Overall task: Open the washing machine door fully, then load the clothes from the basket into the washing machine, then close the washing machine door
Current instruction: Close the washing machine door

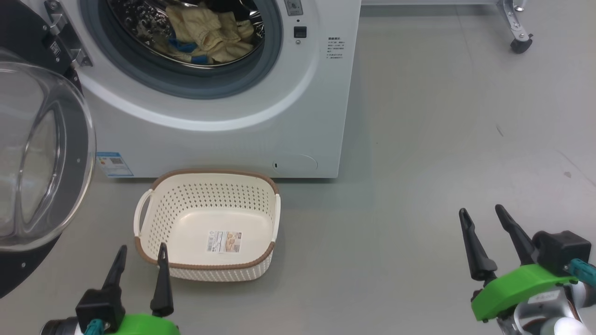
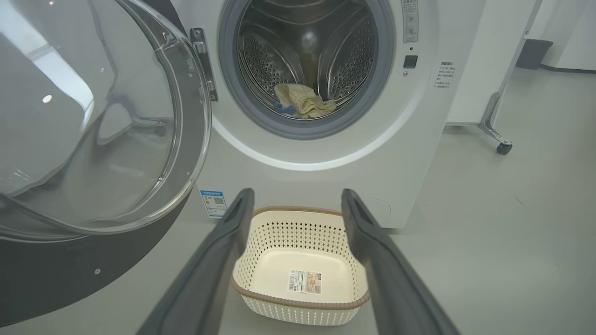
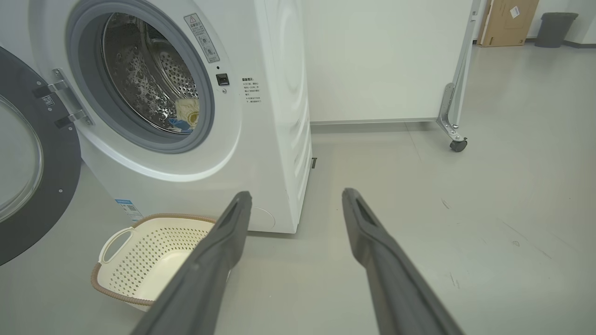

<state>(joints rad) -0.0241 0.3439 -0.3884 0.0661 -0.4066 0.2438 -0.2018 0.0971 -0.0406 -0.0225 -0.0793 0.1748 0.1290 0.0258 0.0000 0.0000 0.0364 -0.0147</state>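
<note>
we see the washing machine door (image 1: pixel 82 153) open at left, the clothes (image 1: pixel 209 32) inside the washing machine (image 1: pixel 233 135). the basket (image 1: pixel 209 174) stands on the floor (image 1: pixel 419 139) before it; our left tool (image 1: pixel 142 246) and right tool (image 1: pixel 480 210) hover spread.

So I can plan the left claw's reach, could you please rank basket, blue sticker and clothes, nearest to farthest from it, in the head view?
1. basket, floor, just ahead of left claw
2. blue sticker, washing machine's lower corner
3. clothes, inside the drum

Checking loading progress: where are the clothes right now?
The clothes lie inside the washing machine, behind its open porthole at the top centre-left of the head view; the basket on the floor before it is empty.
</note>
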